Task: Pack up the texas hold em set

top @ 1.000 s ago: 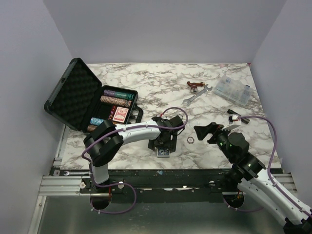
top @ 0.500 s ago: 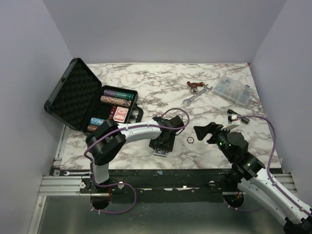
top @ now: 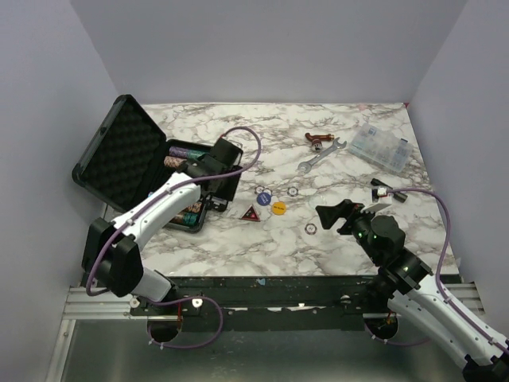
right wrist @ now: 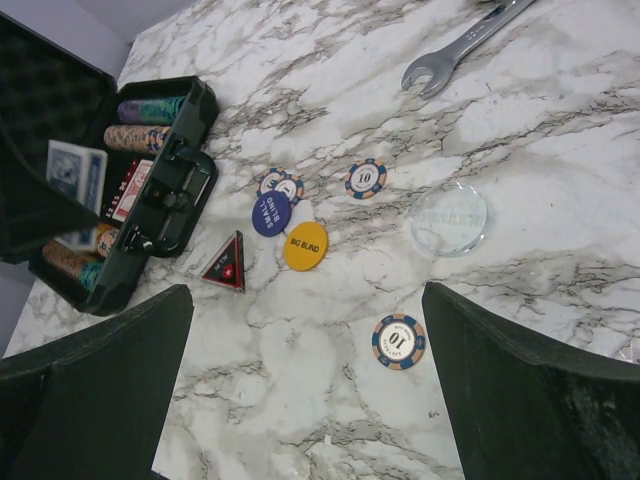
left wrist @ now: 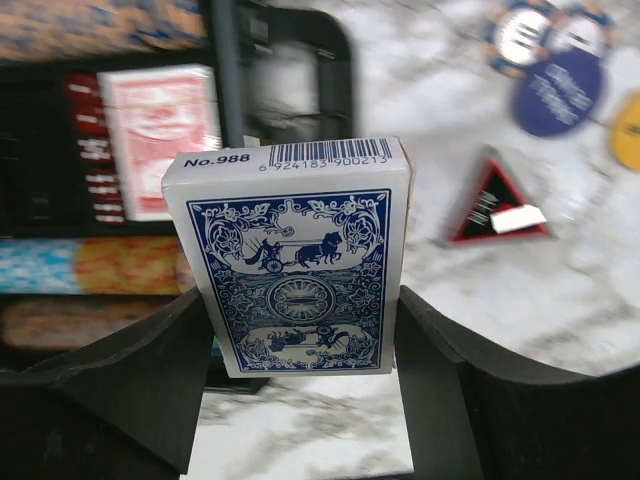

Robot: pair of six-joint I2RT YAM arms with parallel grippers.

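The black case point(top: 119, 159) lies open at the left, with rows of chips point(top: 191, 155) and a red deck point(left wrist: 160, 140) in its tray point(right wrist: 195, 110). My left gripper point(left wrist: 300, 300) is shut on a blue card deck point(left wrist: 295, 255) and holds it upright above the tray's near edge point(top: 215, 179). On the marble lie a blue disc point(right wrist: 271, 213), a yellow disc point(right wrist: 305, 246), a red-and-black triangle point(right wrist: 226, 263), a clear disc point(right wrist: 448, 220) and loose chips point(right wrist: 399, 341). My right gripper point(right wrist: 305, 300) hangs open above that chip, holding nothing.
A silver wrench point(top: 320, 155) and a small brown tool point(top: 318, 139) lie at the back centre. A clear compartment box point(top: 382, 147) sits at the back right. A small white part point(top: 382, 191) rests near the right arm's cable.
My left arm has swung from the middle of the table to the case, carrying the blue deck, and the discs it covered now show. The right arm has not moved.
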